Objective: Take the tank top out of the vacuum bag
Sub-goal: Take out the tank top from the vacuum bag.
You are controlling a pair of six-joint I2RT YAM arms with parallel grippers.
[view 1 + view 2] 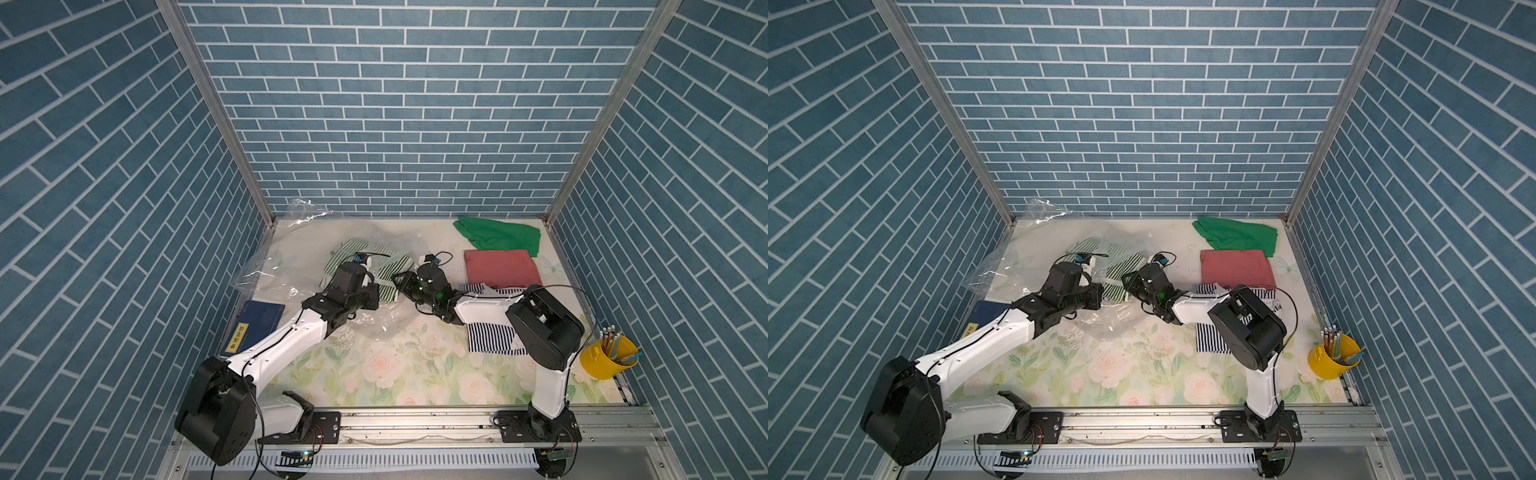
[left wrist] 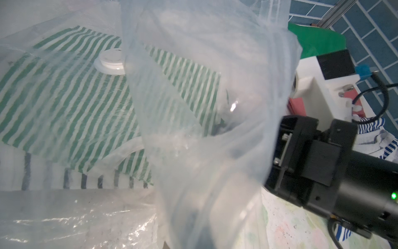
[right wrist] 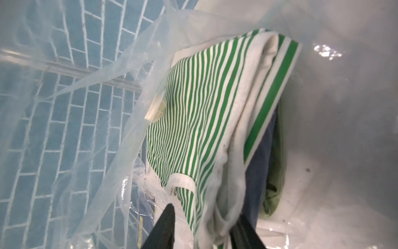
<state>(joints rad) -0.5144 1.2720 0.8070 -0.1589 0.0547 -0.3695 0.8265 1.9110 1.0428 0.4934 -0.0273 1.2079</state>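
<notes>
Vacuum bag (image 1: 286,253) lies crumpled on the far left part of the table (image 1: 415,374), its clear film piled up toward the far left corner and spread toward the table's middle. The tank top (image 3: 193,107), green-and-white striped with white binding, lies inside the bag; both top views show its stripes through the film between the two wrists. The round white valve (image 2: 111,61) sits in the film directly over the striped fabric. In the right wrist view a blue cloth (image 3: 260,161) and a pale green cloth (image 3: 275,172) lie beneath the tank top inside the bag. The left gripper (image 1: 372,296) is clamped tight at the bag's near side; a raised sheet of film drapes across the left wrist view and hides the fingertips, so what is pinched cannot be told. The right gripper (image 3: 205,212) reaches into the bag mouth from the right. Its two black fingers (image 3: 170,224) stand apart with a white-bound fold of the tank top between them; whether they press the fabric cannot be told. A green garment (image 1: 494,237) lies in the far right corner. A red folded garment (image 1: 500,268) lies just nearer than it. A navy-and-white striped garment (image 1: 490,338) lies partly under the right arm. A dark blue book (image 1: 259,318) lies at the left edge, beside the bag. A yellow bucket (image 1: 609,361) holding pencils stands at the right edge, toward the near corner.
</notes>
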